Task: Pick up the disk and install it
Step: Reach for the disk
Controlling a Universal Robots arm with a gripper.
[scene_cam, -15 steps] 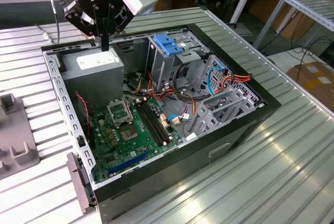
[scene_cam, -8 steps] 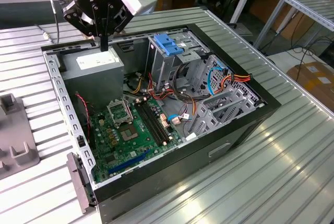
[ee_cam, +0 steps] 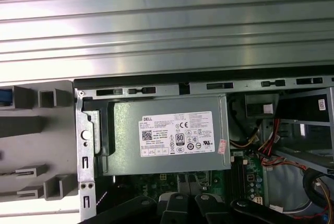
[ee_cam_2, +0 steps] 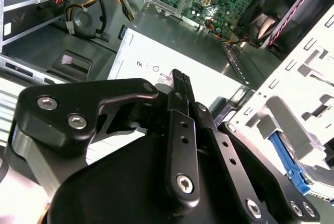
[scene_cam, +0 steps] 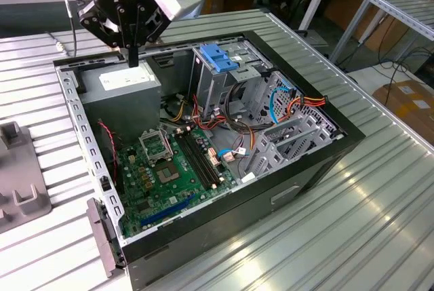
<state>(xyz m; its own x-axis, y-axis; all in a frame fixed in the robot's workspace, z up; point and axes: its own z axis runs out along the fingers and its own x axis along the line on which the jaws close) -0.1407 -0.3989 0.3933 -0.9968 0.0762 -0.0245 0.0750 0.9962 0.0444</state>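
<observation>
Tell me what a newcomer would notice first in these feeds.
The open black metal computer case lies on the ribbed metal table, its green motherboard exposed inside. The black tool hangs over the grey metal power supply box on the exterior view's left, and a bright blue plastic bracket tops the grey metal drive bay beside it.

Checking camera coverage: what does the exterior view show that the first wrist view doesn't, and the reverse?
Exterior view: the blue bracket atop the drive bay. First wrist view: a blue sliver at the edge of the grey fixture. Both: the gripper, shut, above the power supply, plus the motherboard and ribbed table.
</observation>
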